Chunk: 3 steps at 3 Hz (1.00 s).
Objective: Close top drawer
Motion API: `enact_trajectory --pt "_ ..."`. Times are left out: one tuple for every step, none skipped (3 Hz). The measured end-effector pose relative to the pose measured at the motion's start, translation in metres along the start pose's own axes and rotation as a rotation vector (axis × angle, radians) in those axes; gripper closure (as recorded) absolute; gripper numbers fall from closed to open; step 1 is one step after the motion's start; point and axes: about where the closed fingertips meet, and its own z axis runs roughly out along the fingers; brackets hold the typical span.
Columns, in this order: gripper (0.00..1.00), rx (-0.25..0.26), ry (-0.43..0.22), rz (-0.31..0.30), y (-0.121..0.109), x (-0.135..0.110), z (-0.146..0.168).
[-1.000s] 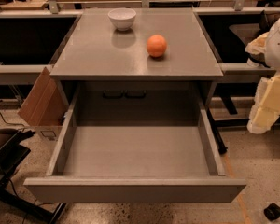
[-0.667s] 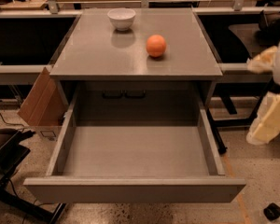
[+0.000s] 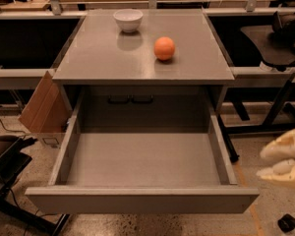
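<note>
One top drawer [image 3: 142, 200] fully out, front facing camera, long axis left-right; gripper [image 3: 283, 159] low right, grip unclear.

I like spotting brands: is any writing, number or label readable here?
None can be read. The top drawer, bowl, orange and the gripper, low at the right edge, look plain; a faint mark low on the cardboard cannot be made out.

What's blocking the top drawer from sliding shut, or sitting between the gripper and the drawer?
Nothing visible. The top drawer is pulled out and looks empty. The gripper hangs low on the right, off its front corner, only floor between. The orange and bowl sit on top, clear of the path.
</note>
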Motion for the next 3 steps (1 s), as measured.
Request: enact_trajectory --pt "0.87 -0.024 0.028 0.032 0.034 0.035 0.056" --pt "1.0 -0.089 0.07 0.057 0.075 0.076 0.123" --pt "1.0 -0.136 0.098 0.079 0.107 0.106 0.173"
